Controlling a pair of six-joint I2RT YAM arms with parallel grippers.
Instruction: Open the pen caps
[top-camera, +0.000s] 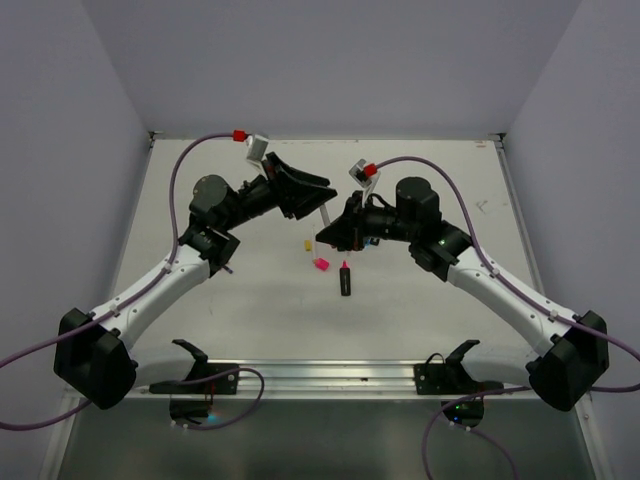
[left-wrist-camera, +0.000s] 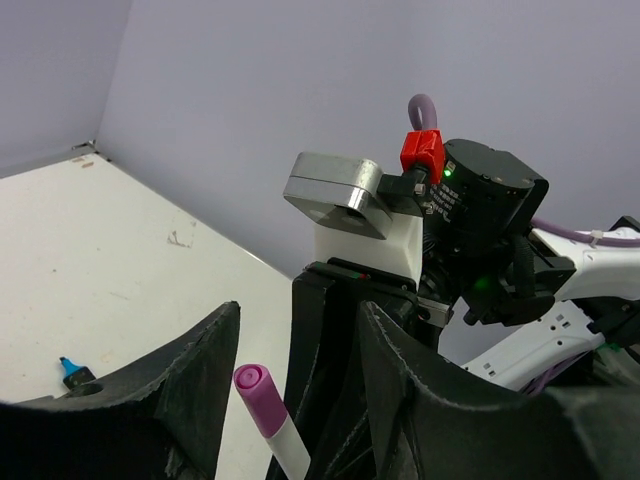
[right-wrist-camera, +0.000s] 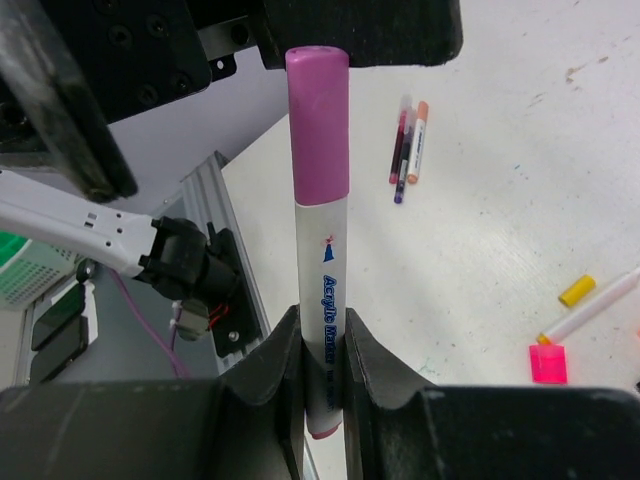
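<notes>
A white marker (right-wrist-camera: 325, 290) with a pink cap (right-wrist-camera: 318, 120) stands upright in my right gripper (right-wrist-camera: 322, 320), which is shut on its lower barrel. The capped end (left-wrist-camera: 258, 395) reaches up between the fingers (left-wrist-camera: 190, 400) of my left gripper (left-wrist-camera: 298, 330). Those jaws stand apart and open, with a gap on each side of the cap. In the top view the two grippers (top-camera: 318, 195) (top-camera: 325, 238) meet above the table's middle, the marker (top-camera: 325, 213) between them. A loose yellow cap (top-camera: 308, 244) and a loose pink cap (top-camera: 321, 264) lie below them.
A black highlighter (top-camera: 345, 280) with a bare pink tip lies near the loose caps. Three thin pens (right-wrist-camera: 405, 150) lie together on the table. A white pen (right-wrist-camera: 590, 315) rests by the yellow cap (right-wrist-camera: 577, 290). A dark pen with a blue end (left-wrist-camera: 70, 372) lies further off.
</notes>
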